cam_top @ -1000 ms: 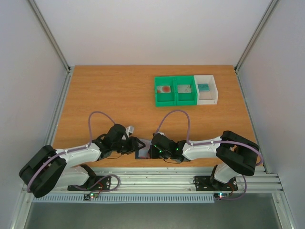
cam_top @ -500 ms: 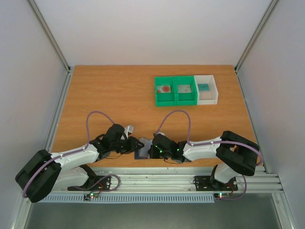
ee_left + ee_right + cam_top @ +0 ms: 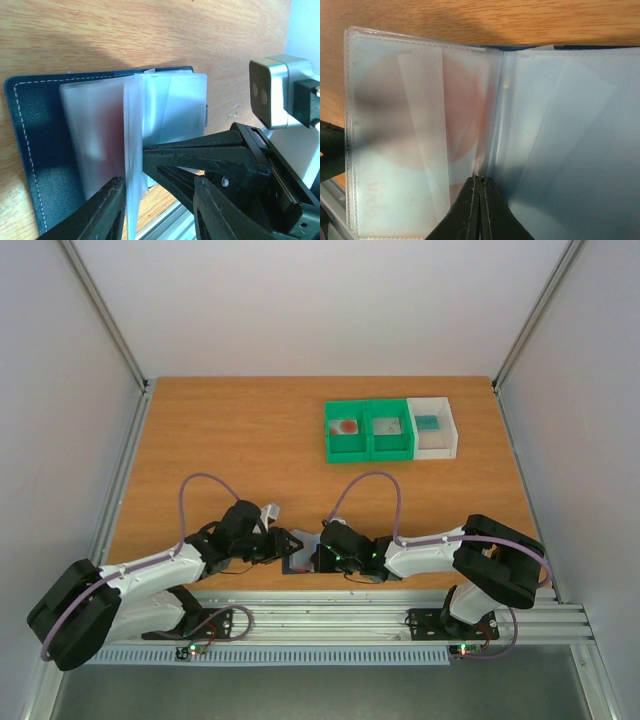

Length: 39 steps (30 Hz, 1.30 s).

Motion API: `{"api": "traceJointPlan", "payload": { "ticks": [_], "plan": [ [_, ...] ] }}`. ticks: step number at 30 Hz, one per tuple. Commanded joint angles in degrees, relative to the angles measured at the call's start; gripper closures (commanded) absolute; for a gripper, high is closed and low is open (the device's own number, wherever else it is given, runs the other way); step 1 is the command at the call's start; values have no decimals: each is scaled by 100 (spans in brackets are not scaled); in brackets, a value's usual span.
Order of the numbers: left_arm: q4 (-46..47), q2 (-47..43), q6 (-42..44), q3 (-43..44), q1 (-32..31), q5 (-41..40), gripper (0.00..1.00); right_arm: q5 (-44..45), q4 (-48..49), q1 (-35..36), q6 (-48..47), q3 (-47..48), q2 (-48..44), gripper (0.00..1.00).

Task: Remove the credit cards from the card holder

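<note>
1. Lower centre of the overhead frame: the card holder (image 3: 299, 563) lies unfolded on the bench (image 3: 220, 440), at its near edge, between two robot hands that meet over it.
2. The right hand (image 3: 480, 182), fingers pressed together with no gap, sets its tip on the fold where the frosted plastic sleeves (image 3: 395, 125) meet. Whether it pinches a leaf cannot be told.
3. The left hand (image 3: 159, 182) is part-way spread, its fingers either side of one sleeve leaf (image 3: 132, 150) that rises upright from the navy cover. Neither finger is clearly clamped on it.
4. A reddish credit card (image 3: 462, 110) shows through a sleeve in the left half of the right wrist view, inside its pocket.
5. Judged step: parting the leaves to reach that card, with the closed hand pinning the holder. In the wrist views no card is out of the holder.
6. The next move likely calls for the left hand to narrow on the card's edge rather than on plastic alone. It would then draw the card along its pocket while the right hand holds the holder down.
7. Upper right of the overhead frame: two green bins (image 3: 368, 430) and a white bin (image 3: 433, 428) sit well apart from the holder, each with a small flat item inside.
</note>
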Motion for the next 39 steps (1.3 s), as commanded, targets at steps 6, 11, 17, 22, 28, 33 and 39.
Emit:
{"api": "traceJointPlan", "payload": {
  "ticks": [6, 11, 17, 22, 28, 33, 39],
  "plan": [
    [-207, -170, 61, 262, -118, -252, 48, 136, -62, -29, 107, -303, -53, 99],
    [-327, -54, 154, 299, -130, -308, 46, 137, -115, -29, 81, -273, -53, 99],
    [152, 171, 63, 235, -138, -132, 56, 137, -153, -29, 72, -289, -116, 99],
    [285, 265, 22, 259, -161, -81, 72, 137, -60, -29, -1, -328, -220, 99],
    [493, 462, -17, 258, -211, -36, 84, 137, 245, -29, -90, -547, -616, 94],
    [965, 780, -132, 290, -283, 175, 88, 124, 222, -29, -81, -527, -536, 95],
    [1063, 909, -172, 405, -389, 195, 83, 137, 55, -28, -77, -496, -577, 96]
  ]
}}
